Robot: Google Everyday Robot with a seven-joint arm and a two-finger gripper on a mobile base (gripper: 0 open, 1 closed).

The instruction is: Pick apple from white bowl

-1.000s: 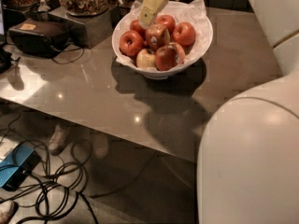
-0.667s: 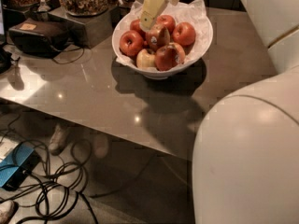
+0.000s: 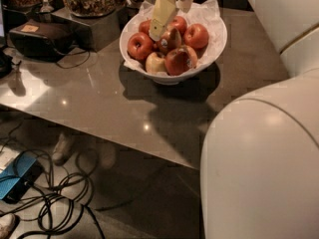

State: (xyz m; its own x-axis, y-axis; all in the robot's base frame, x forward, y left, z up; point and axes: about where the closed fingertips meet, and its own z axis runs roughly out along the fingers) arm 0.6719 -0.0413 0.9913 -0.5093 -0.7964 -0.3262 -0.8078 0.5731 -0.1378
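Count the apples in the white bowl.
7 show in the white bowl: left apple, back-left apple, back apple, right apple, centre apple, front apple, pale apple front-left. The gripper above may hide more.

gripper: reaching down into the white bowl, just beside the apple
white bowl: standing on the grey surface

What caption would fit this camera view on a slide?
Robot claw reaching into the white bowl on a grey table, its tip near the sticker-marked apple.
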